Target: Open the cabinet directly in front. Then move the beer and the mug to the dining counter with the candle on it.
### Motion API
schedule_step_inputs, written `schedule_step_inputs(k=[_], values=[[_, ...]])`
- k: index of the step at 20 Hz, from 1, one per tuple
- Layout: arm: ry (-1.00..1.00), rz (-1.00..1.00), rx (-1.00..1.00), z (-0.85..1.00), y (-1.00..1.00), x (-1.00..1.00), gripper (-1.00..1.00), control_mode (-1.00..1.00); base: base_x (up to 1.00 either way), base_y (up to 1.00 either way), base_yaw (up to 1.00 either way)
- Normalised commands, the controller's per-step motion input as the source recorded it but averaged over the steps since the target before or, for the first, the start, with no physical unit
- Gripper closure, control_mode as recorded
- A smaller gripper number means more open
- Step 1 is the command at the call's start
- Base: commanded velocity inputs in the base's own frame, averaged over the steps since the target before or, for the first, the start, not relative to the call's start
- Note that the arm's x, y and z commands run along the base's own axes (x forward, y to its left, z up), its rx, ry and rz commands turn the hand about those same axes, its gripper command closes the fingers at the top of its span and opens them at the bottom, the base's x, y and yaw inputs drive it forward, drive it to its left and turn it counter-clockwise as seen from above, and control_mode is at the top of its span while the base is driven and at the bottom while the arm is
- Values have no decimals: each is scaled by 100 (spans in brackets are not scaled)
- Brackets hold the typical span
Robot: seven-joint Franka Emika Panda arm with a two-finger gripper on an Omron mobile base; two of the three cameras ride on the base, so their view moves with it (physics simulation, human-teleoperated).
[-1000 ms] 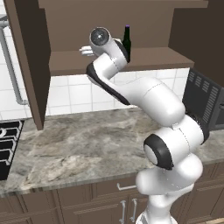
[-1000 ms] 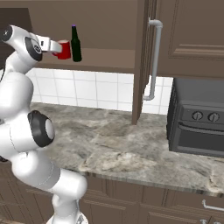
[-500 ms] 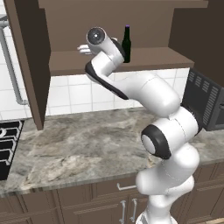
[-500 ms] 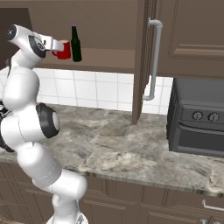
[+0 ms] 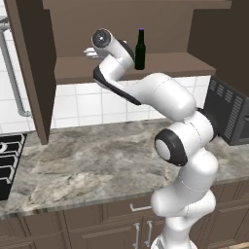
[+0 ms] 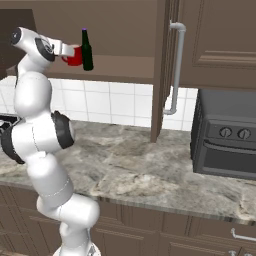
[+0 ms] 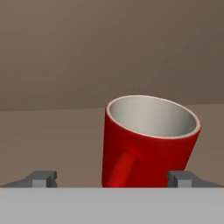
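Note:
The cabinet stands open, its left door [image 5: 29,68] and right door [image 6: 162,65] swung out. On its shelf [image 5: 170,65] the beer [image 5: 140,48] [image 6: 87,50], a dark bottle with a purple cap, stands upright. Right beside it sits the red mug [image 6: 75,56] [image 7: 146,144], its handle turned toward the hand. My gripper [image 6: 69,50] [image 7: 111,178] is open at shelf height. The mug sits just ahead of the fingertips [image 7: 43,178], nearer the right one. In the left base view my wrist [image 5: 103,39] hides the mug. The dining counter and candle are out of view.
A veined stone worktop [image 5: 97,165] runs below the cabinet, over brown drawers. A black oven-like appliance [image 6: 225,135] stands on it at the right. A stove corner [image 5: 7,160] sits at the left. The right door's silver bar handle [image 6: 176,70] hangs over the worktop.
The hand has edged closer to the mug, now covering part of it in the right base view. The elbow has swung. The beer has not moved, but the mug has shifted back a little.

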Motion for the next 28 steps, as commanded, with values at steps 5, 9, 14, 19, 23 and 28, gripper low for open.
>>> schedule_step_inputs(k=[5,9,14,19,23,28], values=[[0,-3,0,0,5,19,100,-100,0,0,0],[0,0,0,0,0,0,100,-100,0,0,0],[0,0,0,0,0,0,100,-100,0,0,0],[0,0,0,0,0,-5,100,-100,0,0,0],[-1,0,0,-4,0,-71,100,-100,0,0,0],[-6,0,0,-6,0,-100,100,-100,0,0,0]])
